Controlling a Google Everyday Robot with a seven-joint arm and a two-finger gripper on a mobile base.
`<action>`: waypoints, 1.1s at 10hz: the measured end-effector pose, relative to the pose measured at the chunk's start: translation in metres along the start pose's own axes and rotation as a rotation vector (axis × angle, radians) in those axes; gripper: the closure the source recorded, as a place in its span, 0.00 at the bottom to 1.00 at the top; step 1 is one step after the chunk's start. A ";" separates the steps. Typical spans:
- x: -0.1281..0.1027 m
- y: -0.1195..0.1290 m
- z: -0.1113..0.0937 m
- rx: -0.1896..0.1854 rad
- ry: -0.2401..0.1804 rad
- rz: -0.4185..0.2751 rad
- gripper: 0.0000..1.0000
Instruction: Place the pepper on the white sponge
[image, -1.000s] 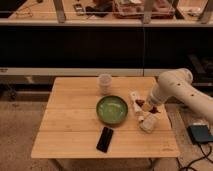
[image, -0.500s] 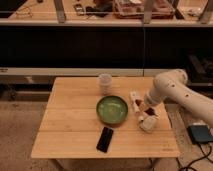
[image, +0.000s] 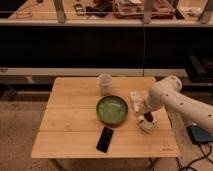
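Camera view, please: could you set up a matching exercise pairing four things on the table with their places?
Things:
1. white cup
2. black phone
3. green bowl
4. gripper

Places:
A. near the table's front edge, in front of the bowl
B. at the table's right side, over the white sponge, with the pepper at its tip
C. near the table's far edge, behind the bowl
D. middle of the table

Pairs: 1-C, 2-A, 3-D, 4-B
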 end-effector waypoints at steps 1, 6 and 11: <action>-0.013 0.003 0.007 -0.020 -0.009 0.067 1.00; -0.038 -0.005 0.018 0.008 -0.021 0.142 1.00; -0.037 0.005 0.019 0.027 -0.033 0.106 0.90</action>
